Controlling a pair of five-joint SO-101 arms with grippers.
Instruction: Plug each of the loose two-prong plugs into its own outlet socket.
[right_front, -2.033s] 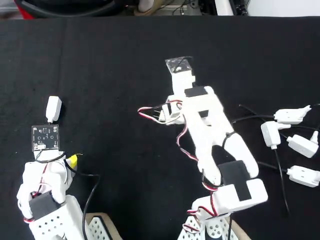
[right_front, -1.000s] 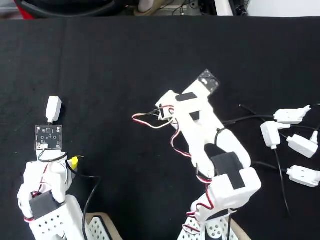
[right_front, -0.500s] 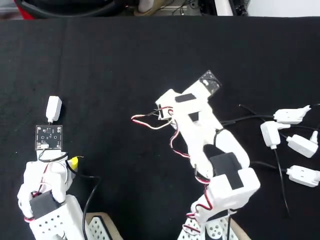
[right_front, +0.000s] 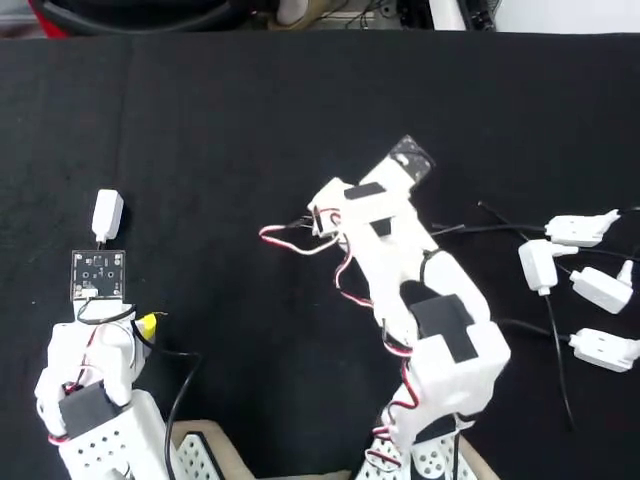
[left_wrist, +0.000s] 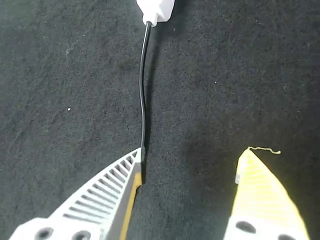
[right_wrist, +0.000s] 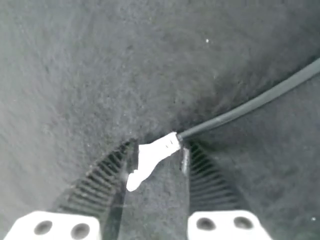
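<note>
Table (right_front: 200, 100): black cloth top carrying both arms and all the cabled pieces.
Right arm (right_front: 440, 330): stretched from the near edge toward mid-table. Its tip is well apart from the cluster at the right edge.
Left arm (right_front: 85, 380): folded low at the near left corner, pointing down at the cloth.
Right-edge cluster: four white connectors (right_front: 540, 265) lie close together, each on a black lead. I cannot tell which are plugs and which are sockets.
Left piece: a white connector body (right_front: 105, 214) lies flat just beyond the left arm's tip. Its black cord (left_wrist: 144, 90) runs back to touch the white finger.
Right piece: a small white plug (right_wrist: 152, 162) sits tilted between the right arm's fingers, on the cloth. Its black cable (right_wrist: 250, 105) leads away across the table.
Right gripper (right_wrist: 160, 146): drawn narrow and closing on the small white plug near where the cable enters.
Left gripper (left_wrist: 194, 150): spread wide and holding nothing, with the cord at one fingertip.
Handling: the plug looks light, hard and smooth, so it will likely twist or slip in a pinch. The cable is springy enough to tug it off line.
Where to hold: the flat sides of the plug body are best, close behind the prongs, and not the cable or its soft collar. The grip now closing sits toward the cable end, so the prong end may wobble on insertion.
Socket side: probably light enough to slide when pushed, so it wants bracing by the other arm.
</note>
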